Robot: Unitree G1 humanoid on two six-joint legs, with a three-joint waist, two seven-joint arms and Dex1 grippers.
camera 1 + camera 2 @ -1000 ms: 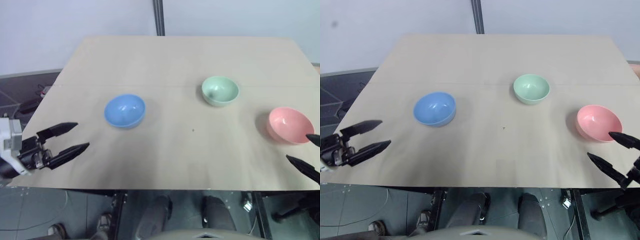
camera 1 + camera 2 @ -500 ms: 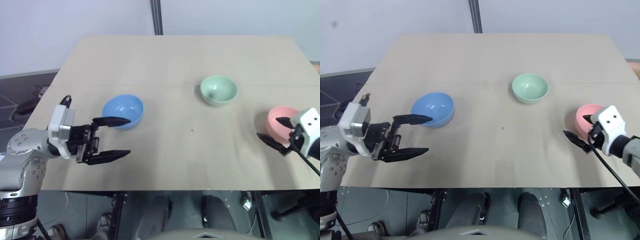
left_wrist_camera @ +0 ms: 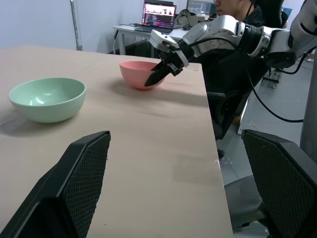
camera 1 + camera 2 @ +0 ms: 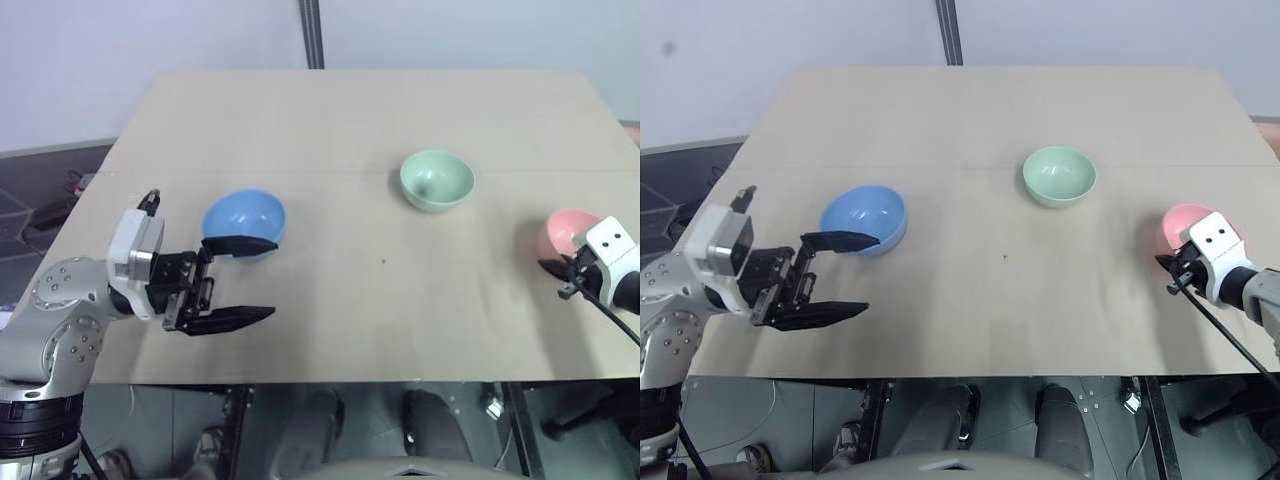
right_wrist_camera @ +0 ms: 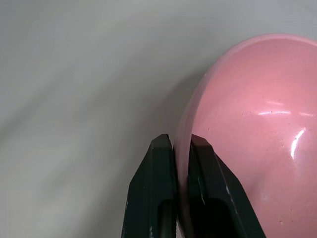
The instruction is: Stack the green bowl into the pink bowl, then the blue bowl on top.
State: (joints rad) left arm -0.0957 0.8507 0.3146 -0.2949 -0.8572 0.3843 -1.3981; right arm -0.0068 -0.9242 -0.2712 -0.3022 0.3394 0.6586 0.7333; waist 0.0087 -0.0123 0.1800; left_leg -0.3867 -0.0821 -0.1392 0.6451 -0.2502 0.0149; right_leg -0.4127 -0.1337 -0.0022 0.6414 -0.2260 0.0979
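Right gripper (image 5: 181,148) pinches pink bowl (image 5: 247,129) rim; left gripper (image 4: 240,280) spread wide, empty. Bowl likely light, rigid, slick; rim safest hold.

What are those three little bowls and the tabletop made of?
The pink bowl, green bowl and blue bowl look like smooth, glossy plastic or melamine: plain colour, soft highlights. The table looks like matte pale wood or laminate.

I counted three bowls: one blue bowl (image 4: 245,221), one green bowl (image 4: 437,180), one pink bowl (image 4: 567,231); one table (image 4: 350,120).
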